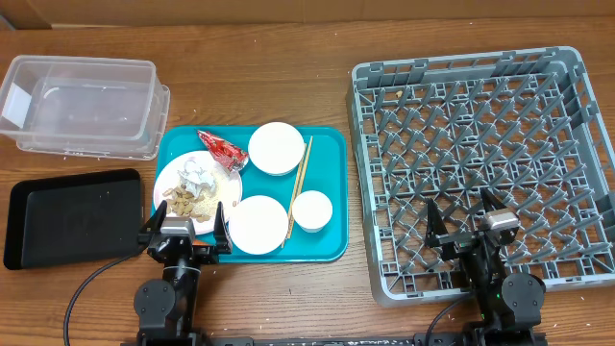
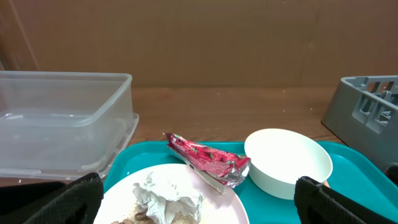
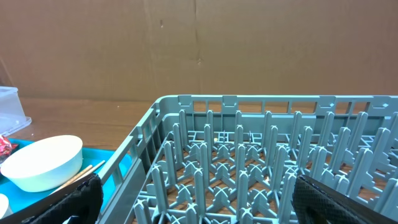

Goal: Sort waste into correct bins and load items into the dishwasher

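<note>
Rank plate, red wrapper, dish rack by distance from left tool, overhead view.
1. plate: just ahead of the left tool, on the teal tray.
2. red wrapper: at the plate's far edge.
3. dish rack: far right, off the tray.

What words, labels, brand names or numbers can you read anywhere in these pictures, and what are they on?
No text can be read in any view.
The red wrapper may carry print, but it is too small and blurred to make out.
Nothing else in view shows any writing, number or sign.

Red wrapper (image 1: pixel 222 149) (crumpled) lies on teal tray (image 1: pixel 330 159) beside white bowl (image 1: pixel 276 148).
</note>
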You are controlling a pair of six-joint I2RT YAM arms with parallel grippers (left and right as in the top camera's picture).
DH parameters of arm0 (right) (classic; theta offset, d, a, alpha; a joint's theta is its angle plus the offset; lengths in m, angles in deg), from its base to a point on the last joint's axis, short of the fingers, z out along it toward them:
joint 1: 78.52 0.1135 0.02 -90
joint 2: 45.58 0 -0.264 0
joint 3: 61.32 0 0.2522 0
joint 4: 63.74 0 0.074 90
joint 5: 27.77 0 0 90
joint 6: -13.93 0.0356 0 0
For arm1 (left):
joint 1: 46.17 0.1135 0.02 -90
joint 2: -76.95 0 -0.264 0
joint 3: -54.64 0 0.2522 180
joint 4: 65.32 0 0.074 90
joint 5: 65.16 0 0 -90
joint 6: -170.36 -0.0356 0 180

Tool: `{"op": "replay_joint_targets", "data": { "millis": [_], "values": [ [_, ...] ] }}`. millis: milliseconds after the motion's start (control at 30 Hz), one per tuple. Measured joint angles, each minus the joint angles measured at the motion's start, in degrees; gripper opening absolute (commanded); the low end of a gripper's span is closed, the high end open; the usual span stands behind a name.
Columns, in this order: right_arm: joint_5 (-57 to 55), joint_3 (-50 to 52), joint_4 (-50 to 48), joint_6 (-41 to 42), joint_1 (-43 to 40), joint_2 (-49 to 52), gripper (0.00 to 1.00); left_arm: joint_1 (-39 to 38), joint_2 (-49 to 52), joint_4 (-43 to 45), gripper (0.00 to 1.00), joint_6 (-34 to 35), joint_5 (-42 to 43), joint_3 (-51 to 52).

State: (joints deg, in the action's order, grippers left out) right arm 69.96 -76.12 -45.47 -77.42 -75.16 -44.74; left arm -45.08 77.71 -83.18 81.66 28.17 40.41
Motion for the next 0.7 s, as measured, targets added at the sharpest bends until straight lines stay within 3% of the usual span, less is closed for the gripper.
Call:
{"op": "replay_joint_targets", "data": {
  "millis": [467,700],
  "values": [
    [-0.1,0.0,0.0,0.4,0.0,0.0,1.00,0.0,0.0,1.0,1.00,0.5,-0.3,0.0],
    [-2.6,0.0,0.1,8.7,0.0,0.0,1.00,0.0,0.0,-0.2,1.00,1.7,0.7,-0.1]
  ]
}}
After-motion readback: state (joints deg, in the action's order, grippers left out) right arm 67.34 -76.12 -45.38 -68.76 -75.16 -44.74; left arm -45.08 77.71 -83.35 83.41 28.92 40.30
